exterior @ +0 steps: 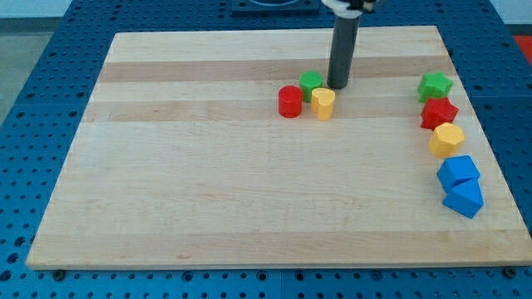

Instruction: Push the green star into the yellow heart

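Since the star (pixel 435 85) sits at the board's (pixel 208 191) far right, well apart from the heart (pixel 323 104), the tip (pixel 337 86), now just right of the green round block (pixel 311 82), ought to circle beyond the star and shove it left, centred, clear of the red star (pixel 438 113). No pincer shows, only a rod. Eight blocks: two each of blue, red, green and yellow.

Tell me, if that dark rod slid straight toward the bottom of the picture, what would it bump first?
Probably the yellow heart: my tip sits just above and right of it, beside the green block. Depth is unclear, so it might slip past on the right.
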